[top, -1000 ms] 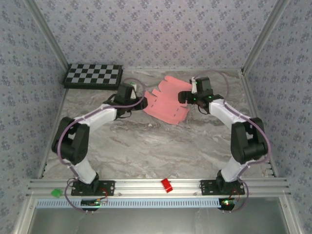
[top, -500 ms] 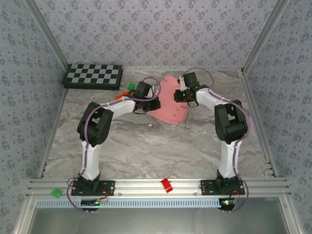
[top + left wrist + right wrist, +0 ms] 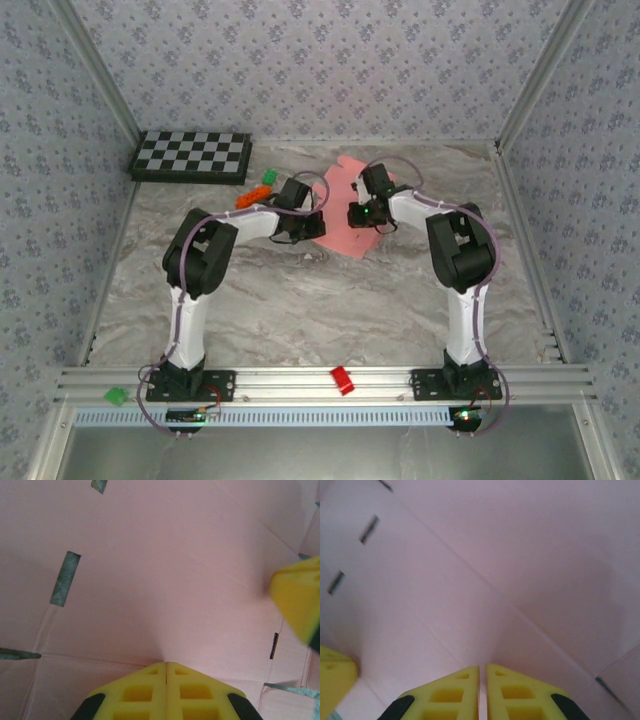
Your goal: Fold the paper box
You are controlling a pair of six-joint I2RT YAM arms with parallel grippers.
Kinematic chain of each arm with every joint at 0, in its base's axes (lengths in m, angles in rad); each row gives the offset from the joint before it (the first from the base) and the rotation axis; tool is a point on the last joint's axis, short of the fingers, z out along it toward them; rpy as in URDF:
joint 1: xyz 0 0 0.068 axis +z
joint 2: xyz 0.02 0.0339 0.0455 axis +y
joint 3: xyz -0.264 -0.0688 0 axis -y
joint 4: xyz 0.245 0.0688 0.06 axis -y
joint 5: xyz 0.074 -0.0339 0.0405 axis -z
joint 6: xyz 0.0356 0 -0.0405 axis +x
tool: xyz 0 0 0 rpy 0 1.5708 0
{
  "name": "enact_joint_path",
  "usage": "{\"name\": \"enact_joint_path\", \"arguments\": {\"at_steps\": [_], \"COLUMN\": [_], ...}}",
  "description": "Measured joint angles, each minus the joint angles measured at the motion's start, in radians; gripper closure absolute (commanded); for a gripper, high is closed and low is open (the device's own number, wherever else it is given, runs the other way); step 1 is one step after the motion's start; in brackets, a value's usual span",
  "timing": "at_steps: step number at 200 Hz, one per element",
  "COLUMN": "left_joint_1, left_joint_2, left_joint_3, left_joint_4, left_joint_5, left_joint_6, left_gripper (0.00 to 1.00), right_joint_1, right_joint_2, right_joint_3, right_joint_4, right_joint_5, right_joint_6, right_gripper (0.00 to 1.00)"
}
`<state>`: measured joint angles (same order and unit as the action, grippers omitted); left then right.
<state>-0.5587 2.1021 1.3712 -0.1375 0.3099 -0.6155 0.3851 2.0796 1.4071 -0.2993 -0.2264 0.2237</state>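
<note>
**Left hand** [image 3: 166, 666]: yellow fingers pressed together, with nothing visible between them. It is held low over the pink card.

**Right hand** [image 3: 482, 670]: fingers drawn in to a hairline slit, and nothing can be seen in it. It is also low over the card and close to the left hand. Each wrist view catches a yellow finger of the other hand at its edge.

**Paper box** [image 3: 338, 236]: pink die-cut sheet at the far middle of the surface [image 3: 300, 300], lying under both hands. Narrow slots [image 3: 65, 585] and scored crease lines are visible.

**Progress:** judged early. The sheet appears to lie open and flat, with no wall or flap seen standing. Raising the sides and tucking the tabs all seem left to do.

**Surroundings:** checkerboard [image 3: 192, 155] at far left, small orange and green pieces [image 3: 258, 188] beside the left arm, and a red block [image 3: 342, 380] on the near rail.

**Markings:** no brand, label or writing legible.
</note>
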Motion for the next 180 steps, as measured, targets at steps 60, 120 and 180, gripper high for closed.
{"name": "enact_joint_path", "arguments": {"at_steps": [60, 120, 180], "left_joint_1": [-0.005, -0.006, -0.006], "left_joint_2": [-0.087, -0.211, -0.265], "left_joint_3": [-0.120, -0.254, -0.284], "left_joint_4": [0.016, -0.045, -0.131], "left_joint_5": [-0.058, -0.154, -0.259], "left_joint_6": [-0.006, 0.028, 0.082], "left_gripper": [1.00, 1.00, 1.00], "right_joint_1": [0.047, 0.175, 0.289], "right_joint_2": [-0.055, -0.177, -0.212], "right_joint_3": [-0.119, -0.304, -0.334], "right_joint_4": [0.107, 0.174, 0.166], "right_joint_5": [-0.016, -0.014, -0.014], "right_joint_6": [0.036, 0.100, 0.132], "right_gripper": [0.88, 0.88, 0.87]}}
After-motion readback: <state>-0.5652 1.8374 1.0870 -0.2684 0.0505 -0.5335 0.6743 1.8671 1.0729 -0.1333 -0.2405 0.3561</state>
